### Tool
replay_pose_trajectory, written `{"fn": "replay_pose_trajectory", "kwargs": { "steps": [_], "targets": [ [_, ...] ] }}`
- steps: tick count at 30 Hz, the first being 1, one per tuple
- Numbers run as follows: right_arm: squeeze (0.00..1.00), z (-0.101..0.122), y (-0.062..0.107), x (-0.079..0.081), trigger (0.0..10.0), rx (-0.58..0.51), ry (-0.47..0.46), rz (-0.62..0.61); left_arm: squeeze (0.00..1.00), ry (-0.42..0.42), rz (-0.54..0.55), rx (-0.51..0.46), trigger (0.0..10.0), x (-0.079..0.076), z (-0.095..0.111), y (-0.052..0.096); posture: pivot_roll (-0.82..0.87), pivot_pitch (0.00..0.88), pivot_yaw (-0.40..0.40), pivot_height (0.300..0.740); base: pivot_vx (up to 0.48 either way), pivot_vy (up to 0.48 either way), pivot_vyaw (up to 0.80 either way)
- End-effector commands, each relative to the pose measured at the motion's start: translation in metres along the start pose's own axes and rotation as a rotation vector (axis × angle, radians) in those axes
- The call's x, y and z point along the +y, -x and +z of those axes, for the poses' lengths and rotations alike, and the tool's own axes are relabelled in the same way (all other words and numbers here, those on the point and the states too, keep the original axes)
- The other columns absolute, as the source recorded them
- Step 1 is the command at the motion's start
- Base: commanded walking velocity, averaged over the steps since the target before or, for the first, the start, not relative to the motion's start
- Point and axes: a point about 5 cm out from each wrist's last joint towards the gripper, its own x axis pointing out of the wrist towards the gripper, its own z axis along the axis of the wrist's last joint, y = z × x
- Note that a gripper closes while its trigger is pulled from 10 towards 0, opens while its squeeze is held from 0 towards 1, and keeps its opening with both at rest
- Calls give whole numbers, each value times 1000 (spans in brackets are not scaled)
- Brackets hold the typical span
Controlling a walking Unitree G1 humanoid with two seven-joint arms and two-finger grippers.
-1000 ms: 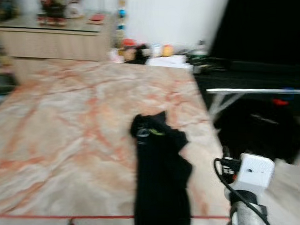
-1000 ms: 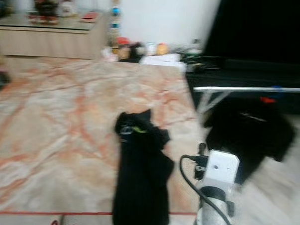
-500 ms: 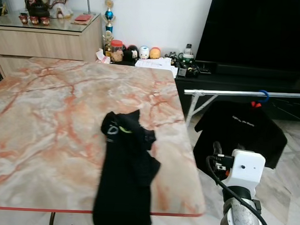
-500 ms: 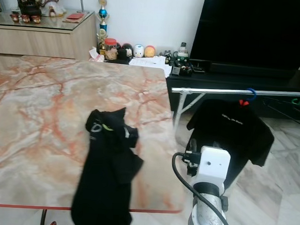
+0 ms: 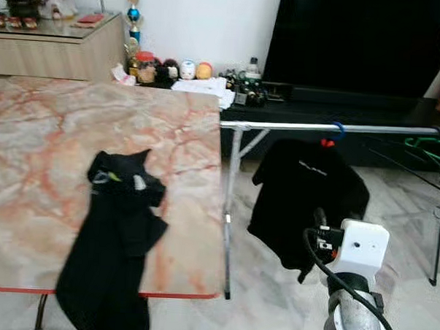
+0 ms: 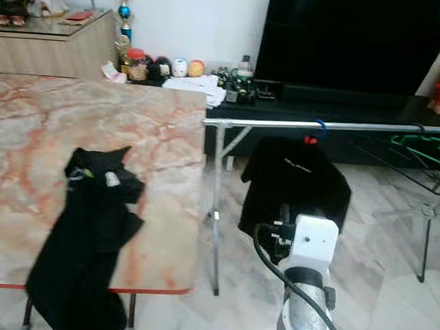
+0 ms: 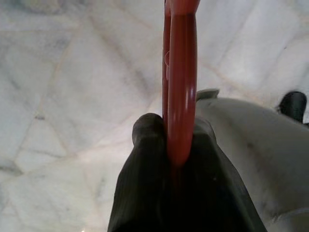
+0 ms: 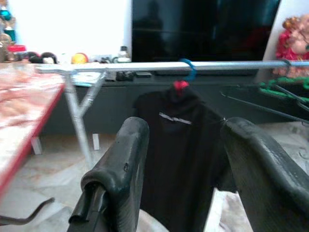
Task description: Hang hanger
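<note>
marble table [image 5: 53, 128]: pink-veined top from about 9 o'clock across to the centre in the head views.
black garment [image 5: 111, 233]: lies on the table at about 7 o'clock, its lower end draped over the near edge.
left gripper [image 7: 178, 145]: fingers closed on a red hanger [image 7: 180, 72], seen edge-on over pale floor tiles.
metal rail [image 5: 331, 128]: runs from the table edge out to 3 o'clock.
black t-shirt [image 5: 306, 194]: hangs from the rail on a blue hook [image 5: 339, 128].
right gripper [image 8: 186, 169]: raised at about 5 o'clock, fingers spread wide, holding nothing, the t-shirt seen between them.
green hangers [image 6: 425, 145]: on the rail at 3 o'clock.
</note>
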Motion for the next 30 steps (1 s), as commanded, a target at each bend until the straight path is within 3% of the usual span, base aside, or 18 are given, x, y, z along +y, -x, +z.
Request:
{"fn": "replay_pose_trajectory", "kwargs": {
  "steps": [1,11,17,23,29,30],
  "targets": [
    [0,-2,-1,-4,10000,10,-1,-18,0,1,-15,17,10000,-3,-4,0,12,0,15,740,0,-409,0],
    [0,-6,-4,-6,10000,21,-5,-49,0,-8,-18,17,10000,-2,-4,0,15,0,21,740,0,-408,0],
    [0,-11,-9,-8,10000,47,-5,-68,0,-55,-10,-1,10000,-1,-1,0,15,0,24,740,0,-373,0],
    [0,-18,-13,-15,10000,83,40,-88,0,-104,13,-24,10000,1,2,0,3,0,36,740,0,0,0],
    [0,-30,-32,-21,10000,151,138,-4,0,-164,31,-116,10000,0,12,1,4,0,40,740,0,0,0],
    [0,-34,-38,-23,10000,163,177,15,0,-208,12,-240,10000,18,40,5,9,0,36,740,0,0,0]
  ]
}}
